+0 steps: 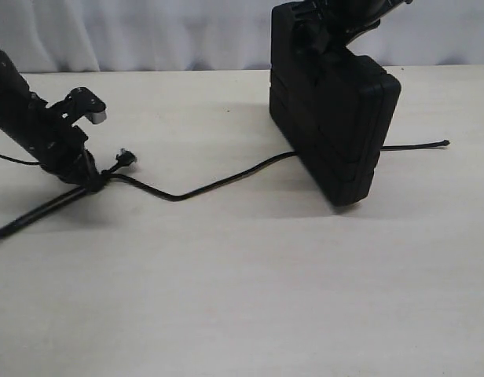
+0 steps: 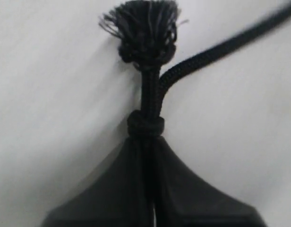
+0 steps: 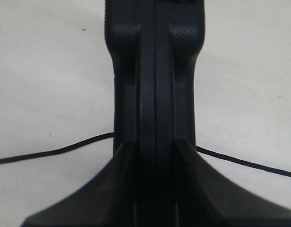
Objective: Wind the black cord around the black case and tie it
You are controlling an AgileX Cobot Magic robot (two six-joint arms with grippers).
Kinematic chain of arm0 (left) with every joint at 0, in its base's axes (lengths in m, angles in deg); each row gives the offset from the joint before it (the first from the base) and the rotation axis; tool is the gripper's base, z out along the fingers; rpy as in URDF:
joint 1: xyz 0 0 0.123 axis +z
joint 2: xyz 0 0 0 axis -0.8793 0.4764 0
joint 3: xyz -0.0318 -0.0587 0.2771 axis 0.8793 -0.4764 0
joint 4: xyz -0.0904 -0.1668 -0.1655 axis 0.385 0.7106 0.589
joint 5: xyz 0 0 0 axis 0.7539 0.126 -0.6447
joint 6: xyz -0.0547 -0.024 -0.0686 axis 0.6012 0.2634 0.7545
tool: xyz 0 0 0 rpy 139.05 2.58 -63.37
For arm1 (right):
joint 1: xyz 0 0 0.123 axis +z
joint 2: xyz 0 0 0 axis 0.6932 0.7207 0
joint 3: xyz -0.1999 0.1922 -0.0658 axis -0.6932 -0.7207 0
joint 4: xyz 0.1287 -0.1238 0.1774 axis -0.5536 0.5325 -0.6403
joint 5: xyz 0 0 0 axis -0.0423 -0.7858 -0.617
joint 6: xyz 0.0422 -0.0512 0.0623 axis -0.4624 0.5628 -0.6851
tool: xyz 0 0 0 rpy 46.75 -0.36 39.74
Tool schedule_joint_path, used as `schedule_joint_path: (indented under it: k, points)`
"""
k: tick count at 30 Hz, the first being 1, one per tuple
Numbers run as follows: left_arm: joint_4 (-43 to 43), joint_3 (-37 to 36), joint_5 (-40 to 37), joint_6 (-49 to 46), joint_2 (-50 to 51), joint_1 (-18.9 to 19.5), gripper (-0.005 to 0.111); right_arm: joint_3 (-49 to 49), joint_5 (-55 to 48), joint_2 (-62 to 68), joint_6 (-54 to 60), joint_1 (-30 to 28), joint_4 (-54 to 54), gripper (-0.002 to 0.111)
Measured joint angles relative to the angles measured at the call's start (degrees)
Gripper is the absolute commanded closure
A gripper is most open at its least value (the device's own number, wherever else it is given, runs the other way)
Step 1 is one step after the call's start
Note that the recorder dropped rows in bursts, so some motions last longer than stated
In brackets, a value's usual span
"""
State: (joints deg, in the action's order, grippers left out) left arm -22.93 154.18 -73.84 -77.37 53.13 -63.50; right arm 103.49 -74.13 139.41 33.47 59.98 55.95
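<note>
pale worktop (image 1: pixel 242 314) lies nearest. on the left, my left jaws are pinched shut on the black cord (image 1: pixel 218 184), just behind a small knot (image 2: pixel 145 124) near its frayed end (image 2: pixel 143 23). the cord runs right to the foot of the black case (image 1: pixel 336 118) and comes out on its right side. my right jaws clamp the case's top edge, holding it on end and tilted, far right.
</note>
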Motion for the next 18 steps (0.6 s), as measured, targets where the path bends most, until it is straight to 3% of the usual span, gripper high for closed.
schedule_joint_path:
  k: [3,7,11,18]
  points:
    - [15.8,-0.4,-0.9,6.1,0.2,0.0,0.102,0.0,0.0,0.0,0.0,0.0,0.0,0.104]
    - [31.8,-0.4,-6.2,7.9,0.9,-0.2,0.071,0.0,0.0,0.0,0.1,0.0,0.0,0.104]
    - [36.1,-0.4,-8.5,13.1,2.8,-2.7,0.046,0.0,0.0,0.0,0.2,0.0,0.0,0.104]
    - [36.4,-0.3,-12.2,18.1,5.4,-7.3,0.044,0.0,0.0,0.0,0.5,0.0,0.0,0.104]
